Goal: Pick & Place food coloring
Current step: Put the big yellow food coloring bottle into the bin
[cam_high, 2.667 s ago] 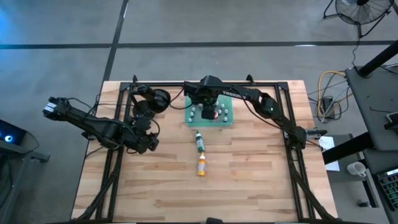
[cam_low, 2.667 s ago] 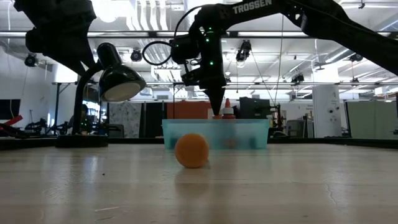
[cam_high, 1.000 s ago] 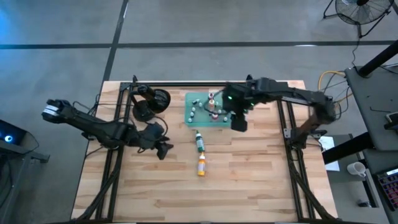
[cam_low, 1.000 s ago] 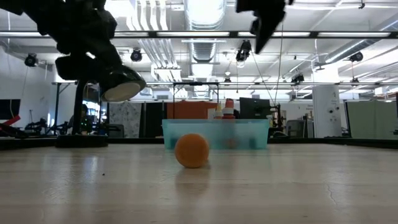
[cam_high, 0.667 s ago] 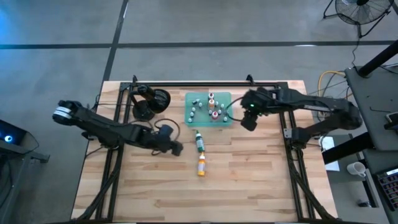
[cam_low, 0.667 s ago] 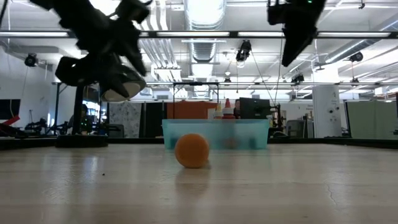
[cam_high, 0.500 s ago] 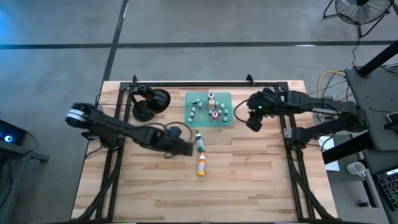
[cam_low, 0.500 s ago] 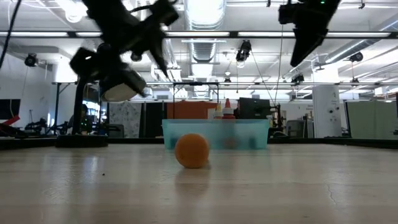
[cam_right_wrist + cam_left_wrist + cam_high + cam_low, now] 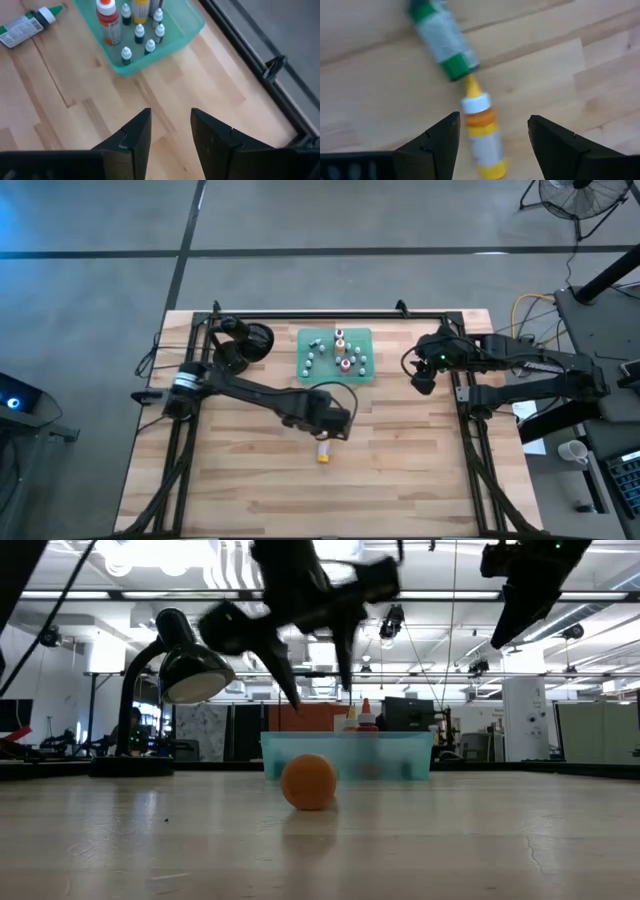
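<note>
1. The wooden table [image 9: 250,470] is the biggest thing here. Both dark arms reach over it.
2. The left gripper [image 9: 490,135] hangs over the middle of the table. Its two fingers [image 9: 432,145] are wide apart and hold nothing.
3. The right gripper [image 9: 167,132] is up in the air by the table's right side. Its fingers [image 9: 132,137] have a gap between them, with only bare wood in the gap.
4. A black desk lamp [image 9: 175,670] stands well away from both grippers, near the table's back left corner.
5. The green tray [image 9: 170,37] sits out past the right fingertips, well apart from them. A red bottle [image 9: 107,20] stands up in it, with a yellow bottle [image 9: 141,7] beside it.
6. The green bottle [image 9: 440,37] lies flat on the wood, out past the left fingertips. Its base end is just beside the tip of the orange-yellow bottle.
7. The orange-yellow bottle [image 9: 482,137] lies flat on the wood too. It is right between the left fingers, and they do not touch it.
8. Tiny bottles with white caps [image 9: 139,33] stand in the tray near the red bottle.
</note>
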